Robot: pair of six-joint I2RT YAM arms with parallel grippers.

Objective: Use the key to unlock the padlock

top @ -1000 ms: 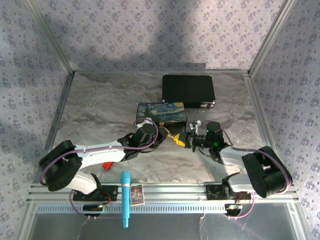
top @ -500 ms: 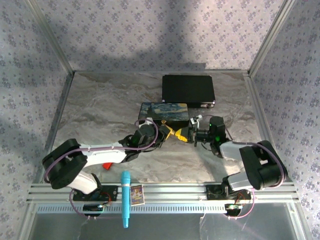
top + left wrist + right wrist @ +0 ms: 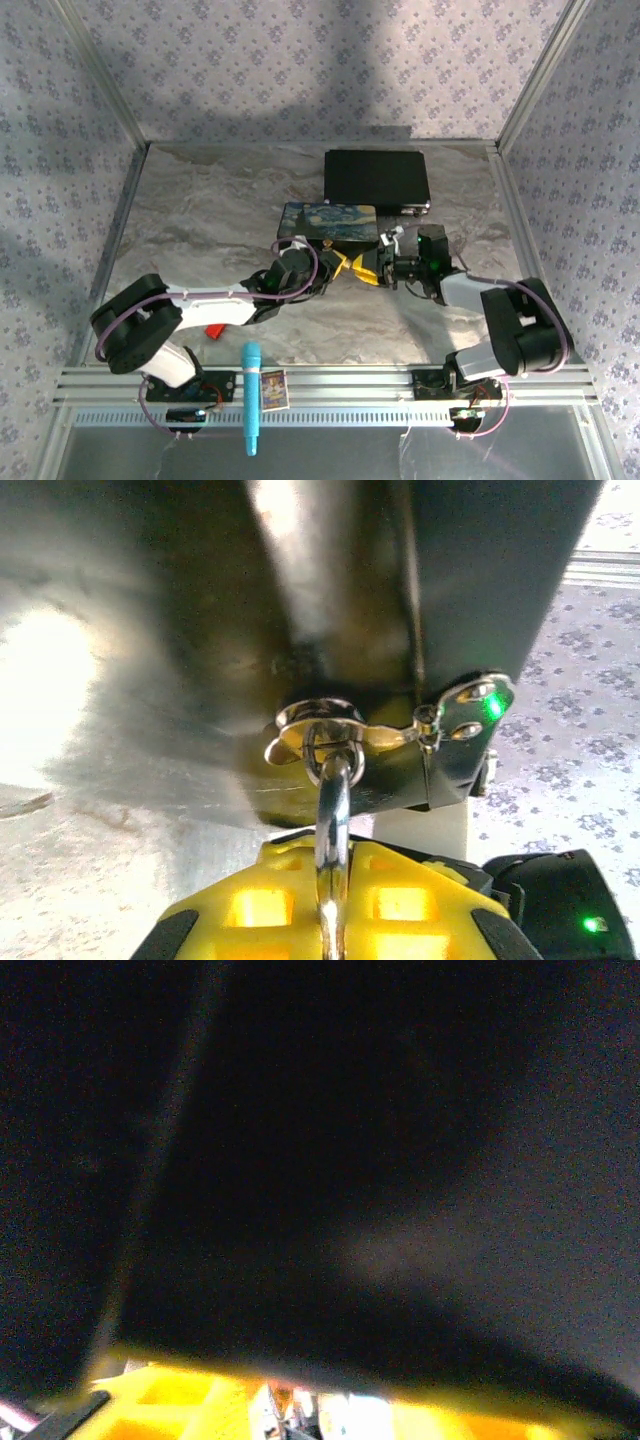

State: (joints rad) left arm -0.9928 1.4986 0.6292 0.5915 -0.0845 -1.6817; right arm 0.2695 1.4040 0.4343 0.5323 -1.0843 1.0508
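Padlock [image 3: 333, 815] is hanging on the box [image 3: 330, 222] hasp [image 3: 318, 725], shackle [image 3: 335, 775] threaded through, seemingly not yet unlocked; key work is remaining. Left pincer [image 3: 333, 860] is clamping it. Right pincer [image 3: 368, 272] is hovering just beside, fingers apart, grip on anything impossible to tell. Padlock's long axis is running along left pincer, shackle pointing at box.

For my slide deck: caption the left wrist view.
Silver padlock shackle hooked through the box latch, between yellow fingers.

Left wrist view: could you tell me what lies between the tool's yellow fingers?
In that view, the thin silver padlock shackle runs between the fingers of the left tool, looping through the shiny metal hasp.
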